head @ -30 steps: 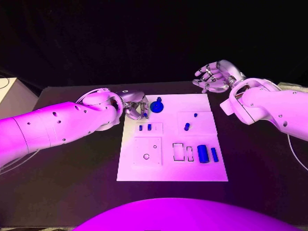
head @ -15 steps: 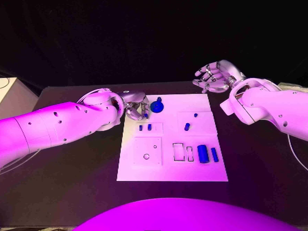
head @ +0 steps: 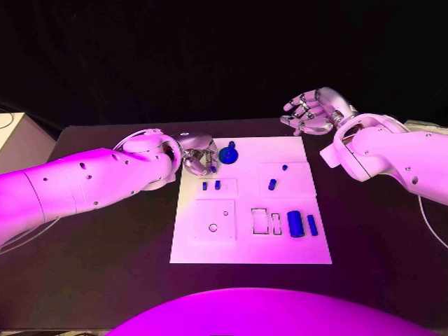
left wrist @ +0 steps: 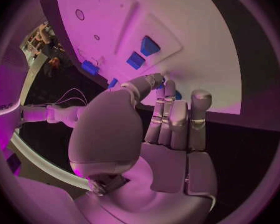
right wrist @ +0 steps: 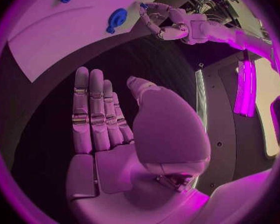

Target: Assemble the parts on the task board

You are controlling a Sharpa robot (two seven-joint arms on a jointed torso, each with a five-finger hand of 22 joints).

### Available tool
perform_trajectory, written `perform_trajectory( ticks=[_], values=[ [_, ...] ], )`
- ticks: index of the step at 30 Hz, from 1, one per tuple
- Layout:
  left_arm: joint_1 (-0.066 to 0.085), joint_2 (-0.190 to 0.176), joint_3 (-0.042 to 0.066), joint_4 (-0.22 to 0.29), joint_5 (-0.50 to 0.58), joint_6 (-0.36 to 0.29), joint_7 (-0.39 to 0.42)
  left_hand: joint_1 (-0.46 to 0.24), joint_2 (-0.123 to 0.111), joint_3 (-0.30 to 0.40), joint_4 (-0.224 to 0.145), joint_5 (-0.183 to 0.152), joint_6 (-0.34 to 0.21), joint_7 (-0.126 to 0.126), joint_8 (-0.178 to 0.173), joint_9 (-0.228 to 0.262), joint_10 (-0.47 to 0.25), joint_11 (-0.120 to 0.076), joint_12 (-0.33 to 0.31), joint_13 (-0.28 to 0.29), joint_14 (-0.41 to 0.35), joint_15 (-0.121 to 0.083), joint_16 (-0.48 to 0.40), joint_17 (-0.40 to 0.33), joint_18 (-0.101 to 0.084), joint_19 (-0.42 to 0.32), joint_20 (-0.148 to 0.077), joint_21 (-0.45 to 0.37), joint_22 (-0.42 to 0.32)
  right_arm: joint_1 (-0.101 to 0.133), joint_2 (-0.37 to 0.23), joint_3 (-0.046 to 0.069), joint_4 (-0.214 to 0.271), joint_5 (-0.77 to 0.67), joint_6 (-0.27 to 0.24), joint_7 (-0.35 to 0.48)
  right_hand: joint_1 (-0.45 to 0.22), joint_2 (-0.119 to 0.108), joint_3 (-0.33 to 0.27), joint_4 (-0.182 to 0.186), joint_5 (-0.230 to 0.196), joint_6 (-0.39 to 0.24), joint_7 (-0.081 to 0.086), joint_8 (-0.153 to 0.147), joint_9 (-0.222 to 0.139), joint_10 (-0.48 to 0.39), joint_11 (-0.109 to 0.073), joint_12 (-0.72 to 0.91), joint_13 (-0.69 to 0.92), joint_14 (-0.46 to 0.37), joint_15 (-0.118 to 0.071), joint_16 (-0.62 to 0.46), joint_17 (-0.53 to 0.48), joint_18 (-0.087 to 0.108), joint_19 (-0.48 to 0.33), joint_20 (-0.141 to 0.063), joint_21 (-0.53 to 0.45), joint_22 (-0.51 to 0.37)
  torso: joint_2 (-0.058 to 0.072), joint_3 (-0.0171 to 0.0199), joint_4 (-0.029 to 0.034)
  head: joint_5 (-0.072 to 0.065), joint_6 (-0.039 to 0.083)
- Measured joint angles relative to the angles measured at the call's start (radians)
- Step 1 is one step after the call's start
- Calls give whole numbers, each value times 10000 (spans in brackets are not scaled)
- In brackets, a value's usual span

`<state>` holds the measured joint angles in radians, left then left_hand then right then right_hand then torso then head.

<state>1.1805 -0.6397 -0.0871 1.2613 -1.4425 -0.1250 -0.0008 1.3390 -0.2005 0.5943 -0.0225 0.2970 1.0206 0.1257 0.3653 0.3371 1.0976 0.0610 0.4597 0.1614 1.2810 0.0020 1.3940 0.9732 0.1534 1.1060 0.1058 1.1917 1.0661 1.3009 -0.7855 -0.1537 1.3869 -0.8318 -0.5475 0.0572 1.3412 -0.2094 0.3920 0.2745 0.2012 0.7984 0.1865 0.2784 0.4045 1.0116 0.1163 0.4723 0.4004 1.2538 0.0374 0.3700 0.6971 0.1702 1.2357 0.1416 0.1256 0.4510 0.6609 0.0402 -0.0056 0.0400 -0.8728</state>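
Black desk [head: 103, 245] with white task board [head: 285, 245] at centre, long axis running away from the robot. Left arm reaching in low from the near left corner; right arm raised off the far right corner of the board.

Left hand [head: 197, 158] poised over the far left corner of the board, fingers [left wrist: 170, 115] held close together and nearly straight, tips down at the board edge. Contact with the board: cannot tell. Small blue piece grasped between thumb and fingertips.

Right hand [head: 311, 112] lifted clear of the desk beyond the board's far right corner, palm showing, fingers [right wrist: 90, 109] apart and loosely extended, holding nothing.

Round blue part with a loop [head: 228, 153] lying just beside the left hand, toward the board's middle, well apart from the right hand. Left hand judged the nearer for any pickup there.

Blue cylinder [head: 295, 223] and slimmer blue bar [head: 312, 225] lying side by side near the right edge, long axes along the board's length. Two short blue pegs [head: 211, 185] standing in the left middle panel; one more blue peg [head: 271, 184] and a smaller blue piece in the right panel.
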Motion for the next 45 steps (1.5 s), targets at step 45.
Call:
perform_trajectory(
  ticks=[45],
  values=[
    [-4, 45, -42, -55, 158, 69, -42, 56, 29, 0, 0, -10, 33, -34, -53, 0, 74, -3, -37, 1, 38, -38, -7, 48, 0, 0, 0, 0, 42, -2, 8, 0, -10, -1, 8, -14, 0, 0, 0, 0, 0, 23, 22, 0, -8, 17, 17, 0, -80, 0, 0, -61, 1, 1, 36, 36, 0, -61, -1, 0, 1, -1, 0]
  ],
)
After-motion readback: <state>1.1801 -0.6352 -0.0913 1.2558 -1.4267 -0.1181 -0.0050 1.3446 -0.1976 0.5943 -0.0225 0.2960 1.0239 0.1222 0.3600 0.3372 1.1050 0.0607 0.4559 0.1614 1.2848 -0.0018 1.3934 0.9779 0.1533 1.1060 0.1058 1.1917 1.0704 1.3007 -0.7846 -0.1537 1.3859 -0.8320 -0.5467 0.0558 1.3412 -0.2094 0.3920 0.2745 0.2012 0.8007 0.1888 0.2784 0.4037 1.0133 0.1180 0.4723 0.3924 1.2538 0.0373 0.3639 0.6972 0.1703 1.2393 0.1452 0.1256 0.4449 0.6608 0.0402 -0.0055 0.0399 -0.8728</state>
